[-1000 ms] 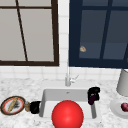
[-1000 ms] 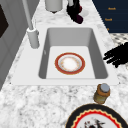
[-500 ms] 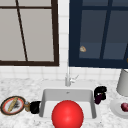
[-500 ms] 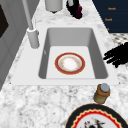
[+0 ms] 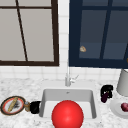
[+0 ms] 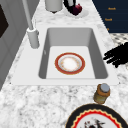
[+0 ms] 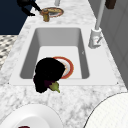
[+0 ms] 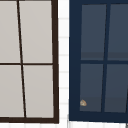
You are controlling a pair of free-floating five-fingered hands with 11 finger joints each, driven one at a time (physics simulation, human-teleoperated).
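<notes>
Right hand (image 5: 106,92): fingers curled round dark eggplant (image 7: 50,85), above counter just right of sink (image 5: 45,96) rim, left of white plate (image 5: 117,108) | Left hand (image 6: 117,55): fingers spread, holding nothing, near sink's left rim beside jar (image 6: 102,93)

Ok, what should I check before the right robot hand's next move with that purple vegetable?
1. Right robot hand curled round the purple vegetable: ok.
2. Vegetable lifted off the counter: ok.
3. Left robot hand well apart, over by the jar: ok.
4. Plate in the sink bare: ok.
5. White plate free: not ok, a red item lies on it.
</notes>
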